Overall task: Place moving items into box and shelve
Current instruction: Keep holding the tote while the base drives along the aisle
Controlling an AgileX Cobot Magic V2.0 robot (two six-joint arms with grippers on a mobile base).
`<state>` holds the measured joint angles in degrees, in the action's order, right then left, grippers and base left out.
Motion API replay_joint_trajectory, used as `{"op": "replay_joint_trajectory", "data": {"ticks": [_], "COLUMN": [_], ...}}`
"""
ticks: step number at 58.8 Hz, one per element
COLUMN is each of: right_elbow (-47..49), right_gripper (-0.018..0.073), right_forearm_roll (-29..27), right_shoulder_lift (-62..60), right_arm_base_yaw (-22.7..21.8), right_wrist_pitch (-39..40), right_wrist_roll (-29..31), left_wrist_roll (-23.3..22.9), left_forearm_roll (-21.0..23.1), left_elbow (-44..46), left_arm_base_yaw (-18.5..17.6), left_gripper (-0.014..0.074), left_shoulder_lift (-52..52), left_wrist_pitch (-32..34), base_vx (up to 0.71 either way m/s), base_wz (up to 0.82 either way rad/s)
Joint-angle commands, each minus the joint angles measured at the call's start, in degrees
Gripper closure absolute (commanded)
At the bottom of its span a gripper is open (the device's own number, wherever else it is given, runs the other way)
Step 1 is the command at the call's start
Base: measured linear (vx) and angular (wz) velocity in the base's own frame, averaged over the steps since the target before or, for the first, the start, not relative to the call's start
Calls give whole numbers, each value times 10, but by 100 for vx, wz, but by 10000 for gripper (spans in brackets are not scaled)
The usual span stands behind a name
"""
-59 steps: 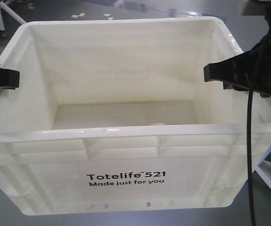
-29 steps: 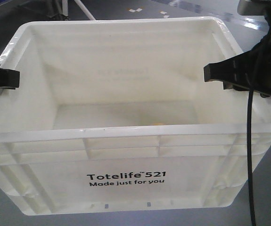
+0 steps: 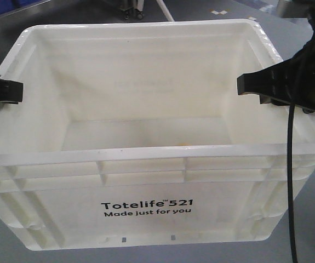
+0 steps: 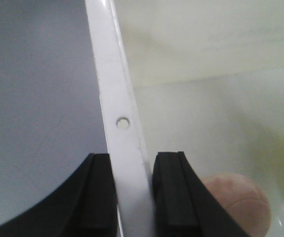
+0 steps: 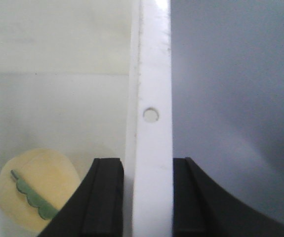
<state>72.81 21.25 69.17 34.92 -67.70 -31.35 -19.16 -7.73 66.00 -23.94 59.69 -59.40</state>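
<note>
Carrying white Totelife tote (image 3: 146,155) for shelving | our left gripper (image 4: 133,170) and right gripper (image 5: 147,173) each clamp a side rim | yellow green-striped ball (image 5: 35,190) and pinkish fruit (image 4: 238,202) lie inside | we should lift both sides level, evenly.

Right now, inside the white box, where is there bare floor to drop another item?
The floor of the box along the back wall is bare. The front is crowded: a pinkish item lies by the left wall near the left gripper, the yellow ball by the right wall near the right gripper.
</note>
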Motion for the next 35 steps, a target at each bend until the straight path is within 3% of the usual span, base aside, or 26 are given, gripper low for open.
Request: {"op": "replay_joint_trajectory", "data": {"ticks": [1, 35], "right_elbow": [22, 22], "right_gripper": [449, 449], "right_forearm_roll": [53, 53], "right_shoulder_lift": [-20, -20], "right_arm_base_yaw": [0, 0], "right_wrist_pitch": [53, 53], "right_wrist_roll": [7, 7], "left_wrist_roll": [7, 7], "left_forearm_roll": [-11, -11], "left_elbow": [23, 23], "left_arm_base_yaw": [-3, -3], "left_gripper": [456, 456], "left_shoulder_lift": [-18, -18], "left_wrist_pitch": [64, 64], "base_vx": [-12, -11], "base_wz": [48, 43]}}
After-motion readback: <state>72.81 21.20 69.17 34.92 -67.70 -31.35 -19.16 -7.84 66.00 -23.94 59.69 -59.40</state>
